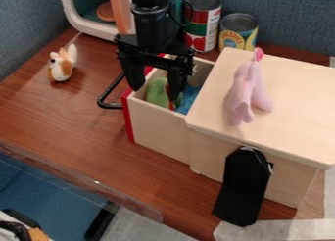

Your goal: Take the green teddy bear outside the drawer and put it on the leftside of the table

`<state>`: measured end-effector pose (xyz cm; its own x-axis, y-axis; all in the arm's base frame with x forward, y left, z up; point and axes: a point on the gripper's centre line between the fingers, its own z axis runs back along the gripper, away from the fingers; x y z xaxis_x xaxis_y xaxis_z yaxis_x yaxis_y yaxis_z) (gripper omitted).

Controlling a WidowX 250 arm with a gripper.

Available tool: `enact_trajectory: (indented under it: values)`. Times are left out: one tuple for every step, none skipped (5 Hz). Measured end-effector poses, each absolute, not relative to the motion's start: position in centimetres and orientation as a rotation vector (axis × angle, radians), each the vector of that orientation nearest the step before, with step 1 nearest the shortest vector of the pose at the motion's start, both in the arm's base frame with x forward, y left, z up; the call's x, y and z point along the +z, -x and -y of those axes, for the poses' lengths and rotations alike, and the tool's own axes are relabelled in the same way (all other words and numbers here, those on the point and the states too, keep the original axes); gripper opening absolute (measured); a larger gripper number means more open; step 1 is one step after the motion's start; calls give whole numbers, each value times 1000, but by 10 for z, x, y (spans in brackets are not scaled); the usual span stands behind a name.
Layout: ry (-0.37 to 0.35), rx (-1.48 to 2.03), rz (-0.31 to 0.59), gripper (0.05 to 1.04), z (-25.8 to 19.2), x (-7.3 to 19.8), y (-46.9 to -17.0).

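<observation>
The black arm (154,27) is held nearly upright, its wrist set directly above the gripper (155,94). The gripper is pointed downward and is held toward the far edge of the bench (65,117), well back from the near edge. Its two black fingers (132,73) are spread side by side, their tips parted by a clear gap.

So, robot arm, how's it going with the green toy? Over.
Gripper open, at the pulled-out drawer. Green toy inside, beside something blue. Nothing seems to block the way up.
</observation>
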<state>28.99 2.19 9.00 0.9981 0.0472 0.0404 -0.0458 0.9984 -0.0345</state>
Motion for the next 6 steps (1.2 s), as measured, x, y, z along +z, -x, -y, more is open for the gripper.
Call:
enact_trajectory:
  values:
    - [35, 53, 60, 948, -22, 89, -298]
    - [34, 54, 79, 659, -21, 89, -309]
    - [18, 45, 48, 352, -17, 82, -307]
    - [17, 42, 35, 160, -16, 82, -305]
    - [27, 30, 23, 73, -15, 82, -303]
    - [34, 12, 38, 57, -14, 96, -303]
